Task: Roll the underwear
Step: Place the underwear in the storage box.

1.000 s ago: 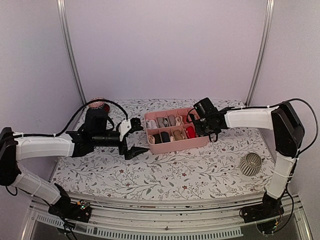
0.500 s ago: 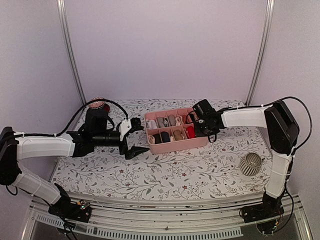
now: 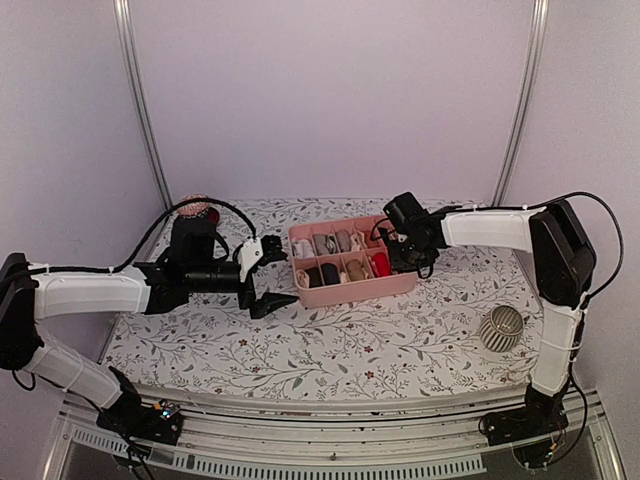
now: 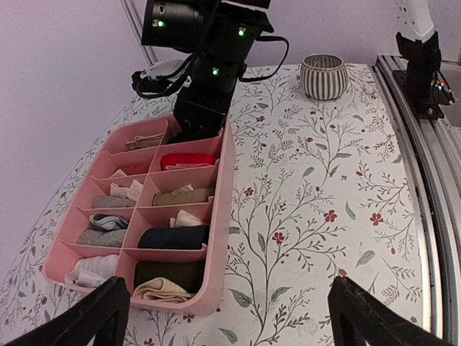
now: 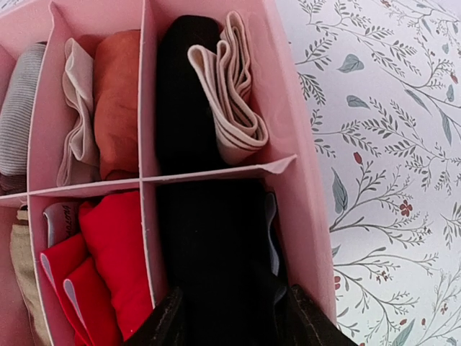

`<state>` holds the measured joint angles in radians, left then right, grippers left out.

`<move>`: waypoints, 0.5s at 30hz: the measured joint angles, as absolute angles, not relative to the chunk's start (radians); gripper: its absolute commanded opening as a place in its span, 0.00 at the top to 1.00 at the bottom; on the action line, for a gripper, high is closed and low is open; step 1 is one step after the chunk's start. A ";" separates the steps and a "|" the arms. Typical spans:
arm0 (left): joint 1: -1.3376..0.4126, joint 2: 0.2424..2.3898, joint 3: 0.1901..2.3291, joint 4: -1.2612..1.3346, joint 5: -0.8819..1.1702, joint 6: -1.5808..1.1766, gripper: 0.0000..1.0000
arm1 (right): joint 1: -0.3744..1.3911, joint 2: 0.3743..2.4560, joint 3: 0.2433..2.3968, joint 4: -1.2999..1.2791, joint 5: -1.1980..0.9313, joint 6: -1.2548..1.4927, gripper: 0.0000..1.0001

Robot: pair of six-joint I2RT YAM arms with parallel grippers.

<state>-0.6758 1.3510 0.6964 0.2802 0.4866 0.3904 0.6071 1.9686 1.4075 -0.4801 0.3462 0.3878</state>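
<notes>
A metal rail (image 3: 330, 445) runs along the near edge; beyond it the table (image 3: 340, 345) wears a white cloth printed with leafy sprigs and small red flowers. A ribbed cup (image 3: 502, 327) stands alone near the right side. Further in, the left gripper (image 3: 270, 277) hangs just left of the pink tray (image 3: 355, 290), jaws spread wide, holding nothing. The tray's cells hold small rolled bundles (image 4: 101, 236). At its right end the right gripper (image 5: 238, 328) reaches into an end cell, fingers part-way apart on either side of a black brief (image 5: 209, 245); whether they press it I cannot tell. The neighbouring end cell holds the brief with the beige band (image 5: 187, 86). From above, the gripper hides both. A reddish round thing (image 3: 198, 211) peeks from behind the left arm (image 3: 90, 292), too covered to name. Pale walls (image 3: 330, 100) and metal posts (image 3: 143, 110) close the back
</notes>
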 measured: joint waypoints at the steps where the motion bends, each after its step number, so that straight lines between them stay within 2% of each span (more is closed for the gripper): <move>1: -0.675 1.351 0.696 0.280 0.487 0.390 0.01 | 0.607 1.969 1.415 -0.495 0.346 0.386 0.50; 9: -0.673 1.351 0.696 0.280 0.490 0.390 0.01 | 0.608 1.968 1.467 -0.593 0.352 0.381 0.47; 15: -0.673 1.351 0.696 0.280 0.490 0.390 0.01 | 0.623 1.961 1.507 -0.651 0.385 0.379 0.38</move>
